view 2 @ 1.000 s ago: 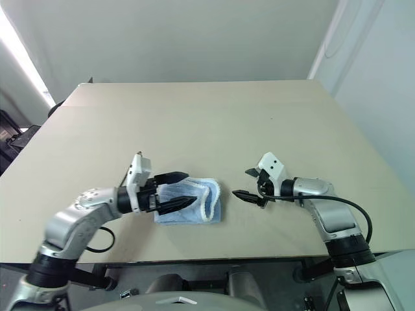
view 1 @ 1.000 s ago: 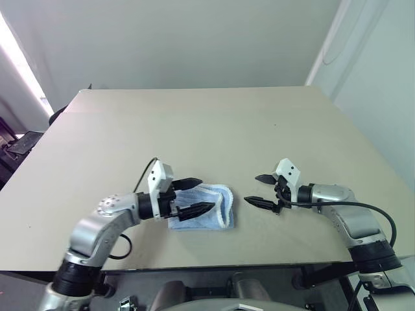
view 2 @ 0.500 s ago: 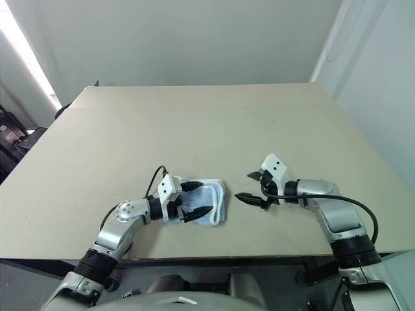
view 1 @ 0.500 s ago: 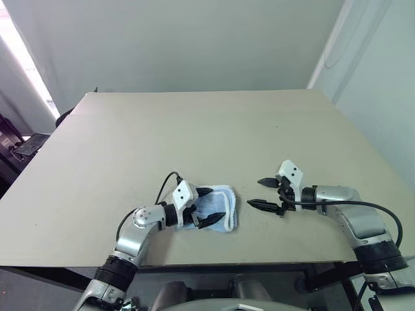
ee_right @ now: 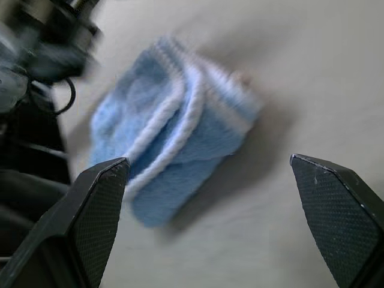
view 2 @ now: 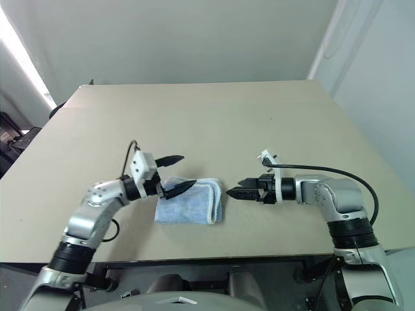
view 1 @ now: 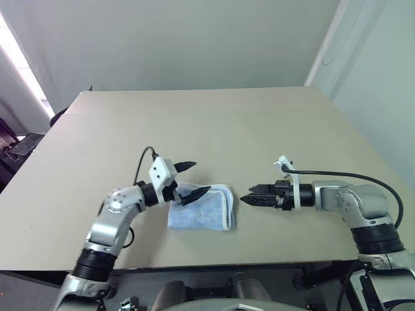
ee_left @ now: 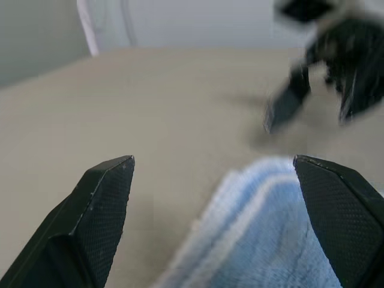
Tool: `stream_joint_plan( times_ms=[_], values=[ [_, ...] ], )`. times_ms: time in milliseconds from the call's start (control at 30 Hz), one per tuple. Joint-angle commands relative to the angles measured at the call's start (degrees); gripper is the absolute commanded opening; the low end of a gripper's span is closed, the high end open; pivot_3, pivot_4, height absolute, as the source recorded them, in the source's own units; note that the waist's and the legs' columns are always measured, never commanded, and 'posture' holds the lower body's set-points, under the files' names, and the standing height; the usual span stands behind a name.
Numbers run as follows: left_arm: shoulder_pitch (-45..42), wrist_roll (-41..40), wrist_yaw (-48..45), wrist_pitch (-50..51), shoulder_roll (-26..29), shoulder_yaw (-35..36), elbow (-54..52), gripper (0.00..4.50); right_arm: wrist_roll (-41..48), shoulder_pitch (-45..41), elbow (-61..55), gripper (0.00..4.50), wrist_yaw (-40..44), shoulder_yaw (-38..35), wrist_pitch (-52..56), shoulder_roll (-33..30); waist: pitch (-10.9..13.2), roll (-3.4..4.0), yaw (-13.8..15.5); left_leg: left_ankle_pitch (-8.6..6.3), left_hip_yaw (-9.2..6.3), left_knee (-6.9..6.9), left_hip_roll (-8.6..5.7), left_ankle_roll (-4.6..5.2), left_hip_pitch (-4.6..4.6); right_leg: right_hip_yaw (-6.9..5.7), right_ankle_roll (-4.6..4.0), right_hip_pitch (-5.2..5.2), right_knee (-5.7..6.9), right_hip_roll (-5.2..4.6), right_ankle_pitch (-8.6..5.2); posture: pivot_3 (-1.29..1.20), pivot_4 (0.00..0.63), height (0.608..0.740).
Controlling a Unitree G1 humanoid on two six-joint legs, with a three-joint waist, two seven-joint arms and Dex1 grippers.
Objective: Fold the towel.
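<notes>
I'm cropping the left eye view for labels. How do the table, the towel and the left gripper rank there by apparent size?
1. The table, by far the largest.
2. The towel, a folded light blue bundle.
3. The left gripper, open; it is raised above the towel and nearer the camera, so the gap between these two is unsure.

A large beige counter (view 1: 214,123) with a plain matte top is seen occupying most of the scene. A pale grey-green wall (view 1: 175,39) is seen directly behind it. On the right, a white corner trim (view 1: 324,45) is noted running up where a second pale wall (view 1: 382,91) meets it. Strong daylight (view 1: 19,58) is observed entering at the left edge. Dark furniture (view 1: 19,146), not identifiable, is seen beyond the counter's left side.
</notes>
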Motion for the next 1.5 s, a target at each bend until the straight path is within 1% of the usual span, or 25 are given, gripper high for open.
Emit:
stream_joint_plan(
  times_ms=[33,133,233,333,433,633,767,900,967,1033,1100,1133,1267,1333,1367,1500],
  values=[
    [3.70,-5.97,-3.08,6.11,5.98,4.22,-9.43,4.48,4.57,-3.29,2.08,4.50,-1.69,-2.17,8.64,2.52,0.01,0.01,-0.34,-0.02,0.04,-0.03,0.00,0.03,-0.01,0.03,0.01,-0.04,-0.01,-0.01,-0.01,0.00,0.000,0.740],
    [9.18,-8.20,-4.56,9.03,11.49,7.85,-13.42,4.48,5.75,-4.67,4.33,4.50,-4.16,-2.86,13.37,5.42,0.01,0.02,-0.33,-0.05,0.09,-0.04,-0.01,0.08,-0.01,0.08,0.02,-0.06,-0.05,-0.04,-0.03,0.00,0.000,0.740],
    [15.22,-10.04,-5.61,11.62,15.56,11.20,-16.35,4.48,7.84,-5.86,6.52,4.50,-5.44,-5.03,18.26,8.06,0.02,0.02,-0.24,-0.05,0.11,-0.02,-0.01,0.08,0.00,0.08,0.04,-0.06,-0.05,-0.06,-0.05,0.00,0.000,0.740],
    [22.07,-11.31,-6.52,12.79,17.99,14.26,-19.24,4.48,7.84,-4.97,5.22,4.50,-7.19,-3.68,19.14,10.22,0.05,0.06,-0.23,-0.05,0.11,-0.02,-0.02,0.08,-0.01,0.07,0.10,-0.07,-0.07,-0.10,-0.09,0.00,0.000,0.740],
    [25.58,-10.32,-6.07,12.27,18.80,15.46,-20.40,4.48,7.29,-4.67,5.70,4.50,-8.76,-2.83,19.22,12.30,0.09,0.13,-0.30,-0.06,0.11,-0.04,-0.01,0.08,-0.02,0.06,0.11,-0.09,-0.10,-0.13,-0.10,0.00,0.000,0.740],
    [27.41,-9.58,-3.18,13.06,18.70,16.02,-23.83,4.48,5.16,-5.62,7.59,4.50,-10.65,0.16,15.64,15.59,0.10,0.14,-0.78,-0.06,0.11,-0.04,0.01,0.07,0.01,0.06,0.20,-0.09,-0.08,-0.13,-0.15,0.00,0.000,0.740],
    [26.23,-10.79,-0.62,15.82,18.63,15.62,-26.88,4.48,4.05,-7.03,10.26,4.50,-11.53,1.08,13.76,17.87,0.08,0.11,-2.18,-0.06,0.13,-0.05,0.05,0.07,0.04,0.07,0.18,-0.07,-0.05,-0.12,-0.13,0.00,0.000,0.740],
    [23.74,-10.32,0.11,16.89,18.91,15.05,-26.09,4.48,3.80,-8.20,12.24,4.50,-11.89,0.90,13.68,19.62,0.08,0.11,-3.29,-0.06,0.13,-0.05,0.09,0.07,0.12,0.07,0.11,-0.05,0.01,-0.06,-0.09,0.00,0.000,0.740],
    [23.34,-10.52,0.47,17.46,18.79,15.09,-26.33,4.50,3.53,-8.31,13.13,4.12,-11.77,1.15,13.73,19.48,0.09,0.12,-3.36,-0.05,0.12,-0.05,0.12,0.07,0.15,0.07,0.09,-0.05,0.04,0.01,-0.08,0.00,0.000,0.740],
    [23.47,-10.46,0.83,17.59,18.62,15.44,-26.43,4.50,3.96,-8.55,13.59,3.59,-11.04,1.21,14.34,19.11,0.10,0.14,-3.29,-0.06,0.11,-0.05,0.16,0.07,0.14,0.09,0.08,-0.07,0.04,0.18,-0.08,0.00,0.000,0.740],
    [24.23,-9.89,0.77,17.20,18.71,15.71,-26.56,4.50,4.15,-8.76,13.49,2.85,-10.55,1.27,14.27,18.78,0.11,0.15,-3.24,-0.06,0.11,-0.06,0.18,0.07,0.07,0.10,0.08,-0.15,0.03,0.20,-0.08,0.00,0.000,0.740],
    [24.60,-10.04,0.80,17.18,18.63,15.97,-26.78,4.50,4.30,-9.06,13.69,2.42,-10.42,1.17,14.47,18.76,0.11,0.16,-3.22,-0.06,0.12,-0.08,0.17,0.07,0.04,0.11,0.08,-0.19,0.02,0.20,-0.08,0.00,0.000,0.740],
    [25.30,-11.02,0.99,17.10,18.14,17.09,-26.92,4.50,5.35,-10.07,13.30,1.02,-9.32,1.37,15.35,18.61,0.12,0.18,-3.09,-0.06,0.13,-0.11,0.17,0.07,-0.03,0.12,0.07,-0.25,-0.04,0.19,-0.07,0.00,0.000,0.740],
    [25.43,-11.04,0.85,16.80,18.04,17.35,-26.12,4.50,6.20,-10.58,12.50,0.22,-8.37,1.43,16.28,18.40,0.13,0.17,-3.10,-0.06,0.13,-0.11,0.17,0.07,-0.04,0.12,0.08,-0.25,-0.06,0.18,-0.07,0.00,0.000,0.740],
    [25.61,-10.92,0.70,16.47,17.93,17.38,-25.71,4.50,6.46,-10.78,12.09,0.02,-8.06,1.56,16.63,18.23,0.13,0.18,-3.09,-0.06,0.13,-0.11,0.17,0.07,-0.04,0.12,0.08,-0.24,-0.07,0.18,-0.07,0.00,0.000,0.740],
    [26.22,-12.01,1.04,16.08,16.42,18.79,-24.34,4.50,6.74,-11.80,9.44,0.02,-7.13,1.72,16.61,15.69,0.16,0.23,-3.07,-0.06,0.13,-0.12,0.17,0.07,-0.04,0.12,0.08,-0.25,-0.07,0.17,-0.08,0.00,0.000,0.740]
  ],
)
